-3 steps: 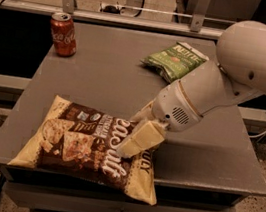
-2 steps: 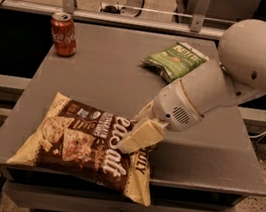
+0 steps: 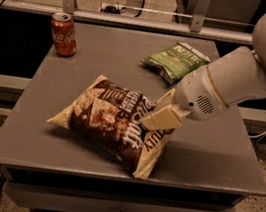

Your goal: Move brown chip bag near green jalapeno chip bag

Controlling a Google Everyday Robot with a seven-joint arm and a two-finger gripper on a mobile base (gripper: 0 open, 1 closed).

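The brown chip bag (image 3: 113, 120) hangs tilted over the middle of the grey table (image 3: 215, 157), its right end raised, with a shadow under it. My gripper (image 3: 160, 116) is shut on the bag's right part, with a pale finger lying across its front. The green jalapeno chip bag (image 3: 176, 60) lies flat at the back right of the table, a short way beyond the brown bag and the gripper. My white arm reaches in from the right and passes just in front of the green bag.
A red soda can (image 3: 64, 34) stands upright at the back left corner of the table. A metal rail runs behind the table. Cables lie on the floor at the left.
The brown chip bag has come up off the table's front left and moved back and to the right, toward the green bag, carried by my gripper.
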